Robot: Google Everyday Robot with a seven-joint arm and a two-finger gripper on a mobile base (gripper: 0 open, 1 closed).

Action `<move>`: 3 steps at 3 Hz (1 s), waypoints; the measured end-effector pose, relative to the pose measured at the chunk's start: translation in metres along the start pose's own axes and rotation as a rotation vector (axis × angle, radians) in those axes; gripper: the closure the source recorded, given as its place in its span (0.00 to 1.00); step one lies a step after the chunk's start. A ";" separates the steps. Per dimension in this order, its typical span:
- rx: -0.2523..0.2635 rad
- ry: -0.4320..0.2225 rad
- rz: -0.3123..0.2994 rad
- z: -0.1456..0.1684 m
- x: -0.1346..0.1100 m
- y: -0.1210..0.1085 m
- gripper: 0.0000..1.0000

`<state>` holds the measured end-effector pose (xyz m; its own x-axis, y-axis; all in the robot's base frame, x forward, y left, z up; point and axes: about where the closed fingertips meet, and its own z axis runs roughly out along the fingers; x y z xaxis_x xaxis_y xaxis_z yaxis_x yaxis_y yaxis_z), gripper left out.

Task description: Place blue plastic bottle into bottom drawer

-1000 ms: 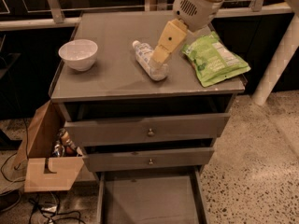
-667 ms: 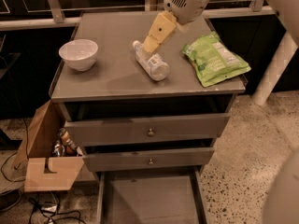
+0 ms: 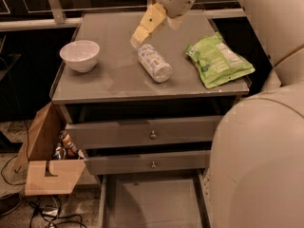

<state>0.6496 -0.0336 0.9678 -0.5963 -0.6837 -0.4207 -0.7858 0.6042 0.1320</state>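
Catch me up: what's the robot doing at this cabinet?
The robot's arm reaches over the cabinet top, with its gripper poised at the far end of the blue plastic bottle. The bottle lies on its side between a white bowl and a green snack bag. I cannot tell whether the gripper touches it. The bottom drawer is pulled out below, and the bottle is not yet in it.

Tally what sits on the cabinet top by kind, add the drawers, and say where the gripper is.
Bowls: 1, white bowl
Bottles: 1, blue plastic bottle, lying down
Snack bags: 1, green bag
Drawers: 3, top drawer, middle drawer, bottom drawer pulled out
Total: 6
The gripper hangs over the cabinet top, close by the bottle's far end.
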 end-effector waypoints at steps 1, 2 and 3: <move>-0.004 -0.021 0.006 0.005 -0.006 -0.001 0.00; -0.012 -0.012 0.041 0.025 -0.016 -0.008 0.00; -0.014 0.005 0.073 0.041 -0.019 -0.017 0.00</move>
<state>0.6806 -0.0142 0.9365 -0.6526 -0.6400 -0.4055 -0.7426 0.6467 0.1744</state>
